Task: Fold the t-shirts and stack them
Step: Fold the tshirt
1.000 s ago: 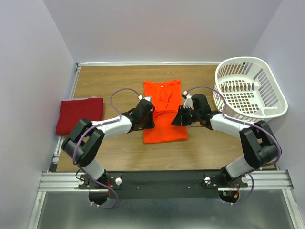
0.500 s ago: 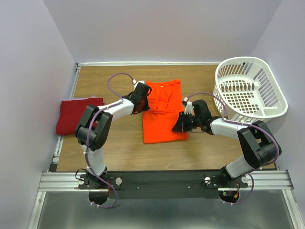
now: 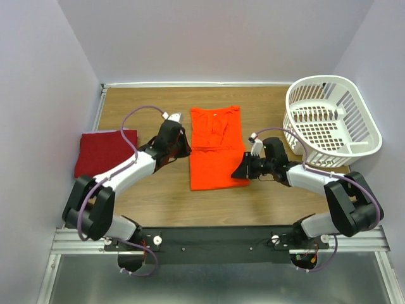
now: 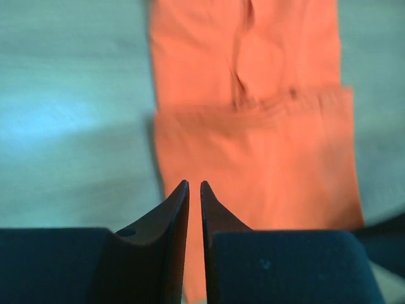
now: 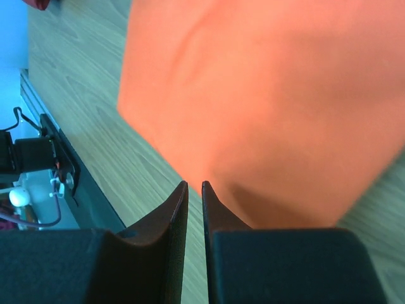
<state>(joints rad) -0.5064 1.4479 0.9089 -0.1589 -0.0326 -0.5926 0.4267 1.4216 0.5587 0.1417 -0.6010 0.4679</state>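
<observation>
The orange-red t-shirt [image 3: 215,152] lies folded into a tall rectangle at the table's middle, neck end toward the back. The dark crimson t-shirt [image 3: 105,152] lies folded at the left edge. My left gripper [image 3: 183,148] is shut and empty just off the orange shirt's left edge. The left wrist view shows that shirt [image 4: 253,126] ahead of the left gripper [image 4: 194,184]. My right gripper [image 3: 239,171] is shut and empty at the shirt's near right corner. In the right wrist view the right gripper [image 5: 194,184] hovers over that shirt's edge [image 5: 272,95].
A white lattice laundry basket [image 3: 324,79] stands at the back right, close behind my right arm. The wooden table [image 3: 145,190] is bounded by walls on three sides and a metal rail along the near edge.
My left gripper swung off the orange shirt, first toward its far left corner, then left onto bare wood. The right gripper drew back toward the shirt's near right corner. The shirt stayed put.
</observation>
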